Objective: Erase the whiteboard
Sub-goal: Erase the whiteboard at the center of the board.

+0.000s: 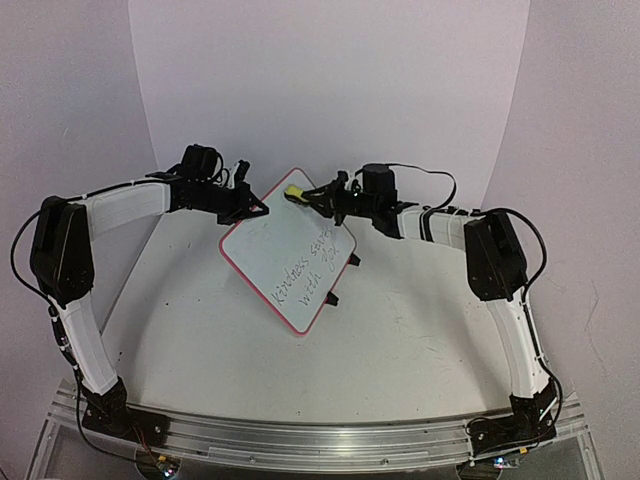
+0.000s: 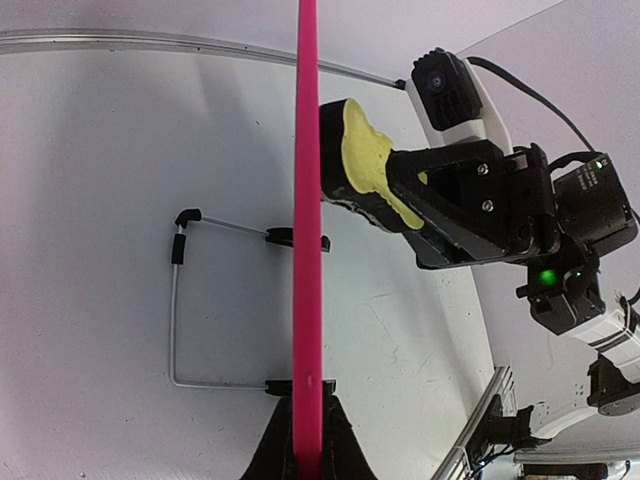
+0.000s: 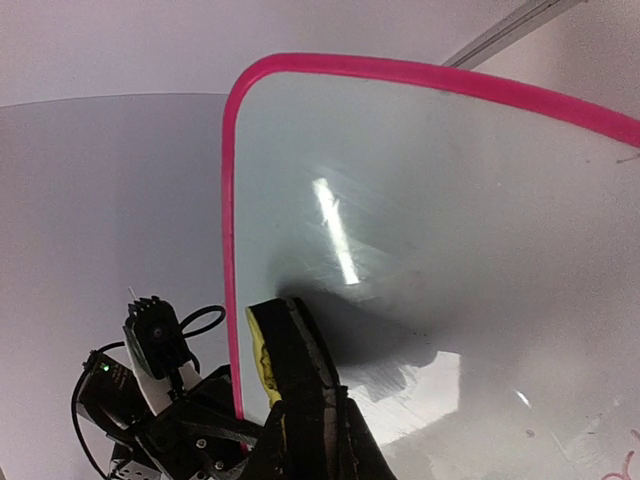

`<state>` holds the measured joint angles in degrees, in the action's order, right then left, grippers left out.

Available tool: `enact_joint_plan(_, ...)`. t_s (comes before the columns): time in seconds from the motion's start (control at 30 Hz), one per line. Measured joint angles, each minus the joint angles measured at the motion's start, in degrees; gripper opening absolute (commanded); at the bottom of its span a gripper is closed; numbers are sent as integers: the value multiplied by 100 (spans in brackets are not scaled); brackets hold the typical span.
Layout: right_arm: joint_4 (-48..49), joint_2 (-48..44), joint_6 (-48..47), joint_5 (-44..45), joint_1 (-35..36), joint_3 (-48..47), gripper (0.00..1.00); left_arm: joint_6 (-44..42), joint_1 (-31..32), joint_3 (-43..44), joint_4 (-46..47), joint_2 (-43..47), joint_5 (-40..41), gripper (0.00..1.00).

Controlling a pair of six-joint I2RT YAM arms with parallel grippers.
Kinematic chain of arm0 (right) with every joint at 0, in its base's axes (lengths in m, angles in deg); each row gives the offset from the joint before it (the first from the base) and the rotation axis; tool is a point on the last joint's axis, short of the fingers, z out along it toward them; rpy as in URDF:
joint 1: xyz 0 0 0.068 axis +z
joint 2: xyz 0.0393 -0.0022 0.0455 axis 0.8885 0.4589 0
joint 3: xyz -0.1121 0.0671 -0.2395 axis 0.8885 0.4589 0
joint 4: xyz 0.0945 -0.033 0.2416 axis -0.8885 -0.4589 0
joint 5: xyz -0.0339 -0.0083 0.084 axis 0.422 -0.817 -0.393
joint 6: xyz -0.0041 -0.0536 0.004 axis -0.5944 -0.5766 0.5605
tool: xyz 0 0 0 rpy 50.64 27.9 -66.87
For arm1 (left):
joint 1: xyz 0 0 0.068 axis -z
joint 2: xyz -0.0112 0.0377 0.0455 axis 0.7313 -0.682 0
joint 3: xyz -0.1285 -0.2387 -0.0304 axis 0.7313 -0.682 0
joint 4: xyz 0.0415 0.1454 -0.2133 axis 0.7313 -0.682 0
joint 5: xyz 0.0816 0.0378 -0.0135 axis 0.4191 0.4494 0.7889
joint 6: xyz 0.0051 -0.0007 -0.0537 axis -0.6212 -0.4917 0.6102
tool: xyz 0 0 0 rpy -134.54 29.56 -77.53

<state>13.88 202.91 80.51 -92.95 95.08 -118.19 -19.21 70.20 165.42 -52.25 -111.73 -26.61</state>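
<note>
The whiteboard [image 1: 285,255], white with a pink-red frame, is tilted in the middle of the table. Dark handwriting [image 1: 312,268] covers its lower right part, and the upper left part is blank. My left gripper [image 1: 252,210] is shut on the board's upper left edge. In the left wrist view the frame [image 2: 308,200] runs edge-on up from the closed jaws [image 2: 308,455]. My right gripper [image 1: 318,198] is shut on a yellow-and-black eraser block [image 1: 297,192] at the board's top corner. In the right wrist view the eraser [image 3: 285,345] rests against the board face [image 3: 450,220] near the frame.
A wire stand [image 2: 175,300] with black feet [image 1: 332,298] sticks out behind the board. An aluminium rail [image 1: 300,440] runs along the near table edge by the arm bases. A curved white backdrop rises behind the table.
</note>
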Motion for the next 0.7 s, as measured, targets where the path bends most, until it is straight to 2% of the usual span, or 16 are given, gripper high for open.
enact_joint_plan(0.2,87,3,18,61,93,49,0,-5,2,0,-33,3,-5,0)
enact_joint_plan(0.47,972,-300,137,2,9,1419,0,8,0,0,-42,3,6,0)
enact_joint_plan(0.7,1210,-416,149,-66,-131,1919,0,6,0,0,-39,3,6,0)
